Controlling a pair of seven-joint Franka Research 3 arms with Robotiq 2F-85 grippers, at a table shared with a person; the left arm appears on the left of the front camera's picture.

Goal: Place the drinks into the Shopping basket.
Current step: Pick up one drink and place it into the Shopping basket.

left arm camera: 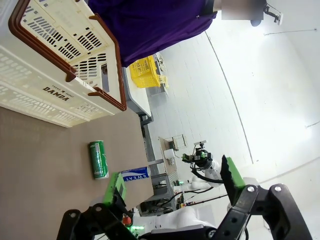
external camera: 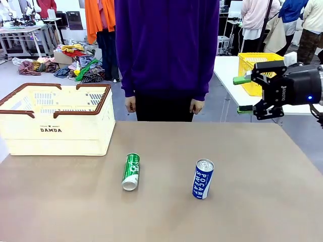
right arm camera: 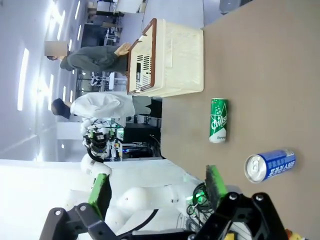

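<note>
Right black, green-padded hand (external camera: 244,94) hangs released and empty, raised off the brown counter (external camera: 262,212). Nearest below it is the blue "POCARI SWEAT" metal can (external camera: 203,179). Beyond lies the green metal can (external camera: 131,171), seemingly spaced for separate grasps. Farthest is the cream slotted plastic basket (external camera: 75,133). Left hand (left arm camera: 172,182) likewise released.

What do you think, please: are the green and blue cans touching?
Apart. The front view shows bare table between the green can and the blue can.
</note>
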